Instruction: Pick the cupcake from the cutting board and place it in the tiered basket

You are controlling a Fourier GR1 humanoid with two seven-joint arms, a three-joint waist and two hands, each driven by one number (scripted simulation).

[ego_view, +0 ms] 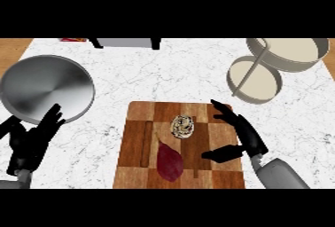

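Observation:
The cupcake (182, 126), pale with dark speckles, sits near the middle of the wooden cutting board (137, 150). My right hand (241, 135) is open over the board's right side, fingers stretched upward and thumb pointing left, a short gap to the right of the cupcake. The tiered basket (278, 66), two cream round trays on a grey frame, stands at the back right. My left hand (33, 139) rests open at the lower left, fingers up, away from the board.
A dark red sweet potato (169, 162) lies on the board just below the cupcake. A large metal lid or pan (46, 88) sits at the left. A grey appliance (127, 42) stands at the back edge.

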